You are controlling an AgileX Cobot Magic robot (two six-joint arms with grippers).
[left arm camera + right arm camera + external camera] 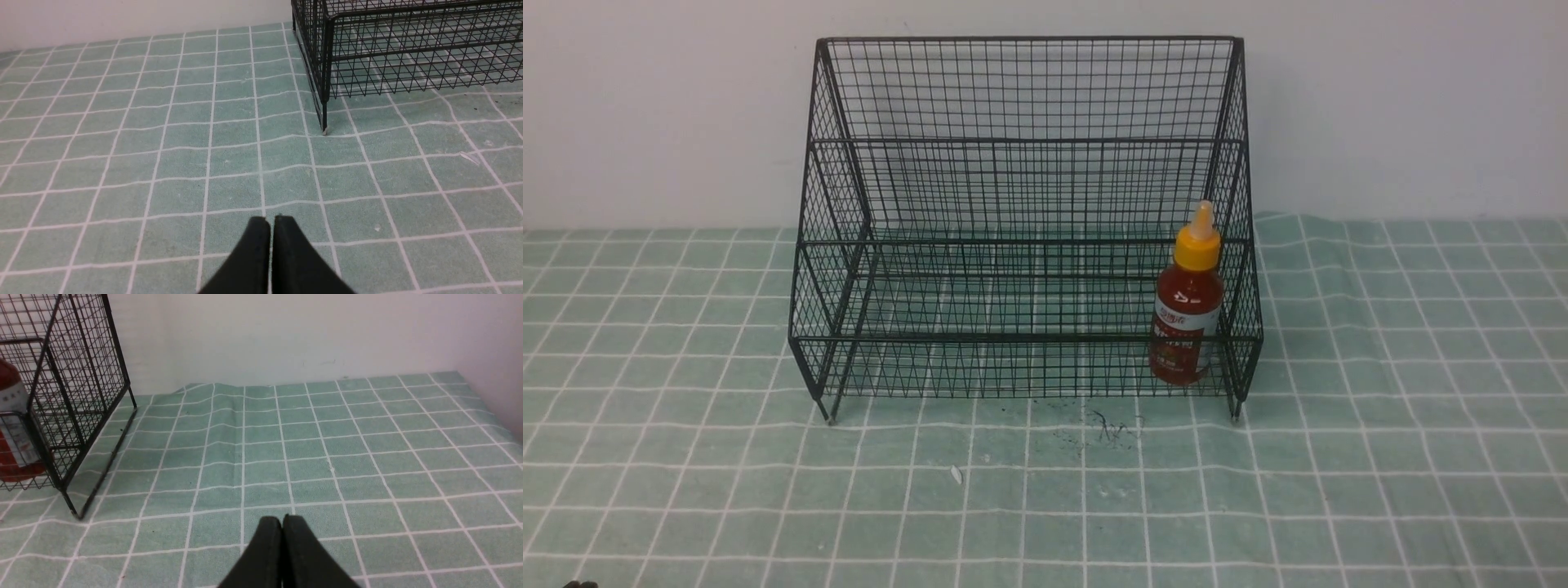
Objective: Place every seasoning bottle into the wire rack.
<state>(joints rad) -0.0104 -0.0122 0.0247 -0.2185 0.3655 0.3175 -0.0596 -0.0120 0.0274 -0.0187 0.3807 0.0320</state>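
I see the wire rack (pixel 1029 242) standing at twelve o'clock on the table (pixel 1405 457), which wears a green cloth with white grid lines. The wall (pixel 1405 114) rises behind it. In the rack there is one seasoning bottle (pixel 1186 306), and it is at about one o'clock, in the lower front part, near the rack's right side. Its cap (pixel 1197 251) is yellow-orange and points upward, and the bottle leans a little. The sauce inside is dark red, and the label is white and red. The front wire passes before the lower part of the bottle. The left gripper (pixel 273 220) has its two fingertips almost together, with nothing between them. The right gripper (pixel 281 518) has its fingertips closed together, also holding nothing.
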